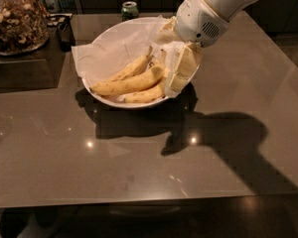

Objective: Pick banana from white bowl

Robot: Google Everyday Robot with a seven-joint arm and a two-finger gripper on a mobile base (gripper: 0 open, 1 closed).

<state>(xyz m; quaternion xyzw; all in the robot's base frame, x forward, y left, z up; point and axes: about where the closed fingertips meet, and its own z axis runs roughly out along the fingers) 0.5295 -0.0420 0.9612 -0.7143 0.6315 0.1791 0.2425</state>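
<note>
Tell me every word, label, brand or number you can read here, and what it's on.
No text can be read anywhere.
Green can at the table's far edge: any print is too blurred to read.
Glass jar of nuts, far left: no label shows.
Claw, low over the right rim of the white bowl: its white housing shows no readable marking.

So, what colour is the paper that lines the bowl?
White; the camera view shows the paper lining the white bowl, with the tool over its right rim.
</note>
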